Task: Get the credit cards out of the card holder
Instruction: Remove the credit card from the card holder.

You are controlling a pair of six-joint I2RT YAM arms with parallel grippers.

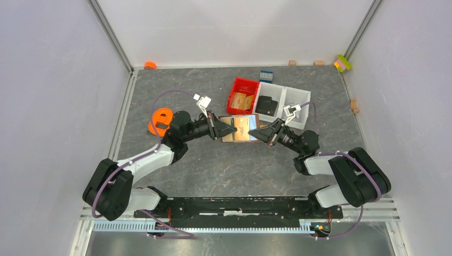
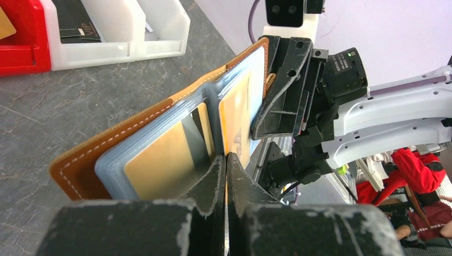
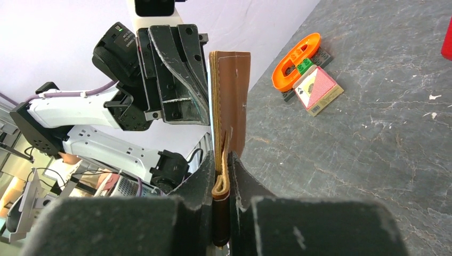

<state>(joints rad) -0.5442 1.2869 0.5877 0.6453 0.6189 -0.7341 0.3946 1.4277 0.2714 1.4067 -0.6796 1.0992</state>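
Overhead: card holder [image 1: 240, 128] held open above mid-table, left gripper [image 1: 220, 129] at its 9 o'clock edge, right gripper [image 1: 260, 132] at 3, spreading it so the pockets show. Left wrist cam: left jaws pinched tight on a clear sleeve's edge; orange-tan card [image 2: 160, 166] sits pocketed at 10 o'clock. Right wrist cam: right jaws clamp the leather cover, prob. as anchor.

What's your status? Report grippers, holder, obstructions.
Left gripper shut on a holder sleeve. Right gripper shut on its leather cover. Holder open between them, cards in sleeves. Bins behind, apart.
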